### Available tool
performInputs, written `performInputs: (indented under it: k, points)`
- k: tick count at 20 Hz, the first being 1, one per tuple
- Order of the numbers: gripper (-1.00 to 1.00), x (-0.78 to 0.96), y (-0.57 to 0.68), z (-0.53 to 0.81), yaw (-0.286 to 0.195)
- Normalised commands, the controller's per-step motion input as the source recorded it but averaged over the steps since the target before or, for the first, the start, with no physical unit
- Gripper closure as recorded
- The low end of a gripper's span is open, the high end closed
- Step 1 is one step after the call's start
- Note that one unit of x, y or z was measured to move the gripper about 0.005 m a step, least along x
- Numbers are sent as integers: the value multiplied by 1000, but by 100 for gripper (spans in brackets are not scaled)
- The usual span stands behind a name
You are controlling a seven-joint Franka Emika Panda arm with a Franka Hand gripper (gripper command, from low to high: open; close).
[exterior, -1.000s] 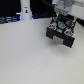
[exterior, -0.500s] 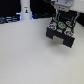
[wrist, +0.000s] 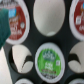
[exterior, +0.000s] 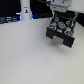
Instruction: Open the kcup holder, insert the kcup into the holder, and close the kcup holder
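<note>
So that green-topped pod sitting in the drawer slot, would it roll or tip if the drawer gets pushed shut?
Probably not. In the wrist view the green-topped kcup sits down inside a round slot of the kcup holder, so the slot rim likely stops any rolling. It looks small and probably light, so a hard shove might jostle it. Its top looks thin, likely easy to dent.

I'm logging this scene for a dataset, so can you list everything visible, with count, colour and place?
kcup holder: one, black, open, at the exterior view's right on the table.
kcup: one, green top, seated in a round slot of the holder.
red-topped pods: two visible in the wrist view, in slots of the row beside the green one.
empty slots: several, pale inside, around the pods.
table: one, pale grey, under the holder.
white bottle-like object: one, at the back, too blurred to name.
gripper: above the holder; fingers too blurred to tell open or shut.
</note>
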Motion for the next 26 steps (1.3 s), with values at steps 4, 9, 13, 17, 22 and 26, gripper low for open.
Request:
performInputs:
  k: [4, 9, 13, 17, 22, 26]
  points:
    - [-100, 694, -356, 41, 34]
    - [-100, 721, -157, -22, 46]
    - [-100, 722, -8, -55, 60]
    - [-100, 376, 183, -221, 123]
    - [-100, 16, 210, -220, 175]
    - [-100, -102, 43, -207, 261]
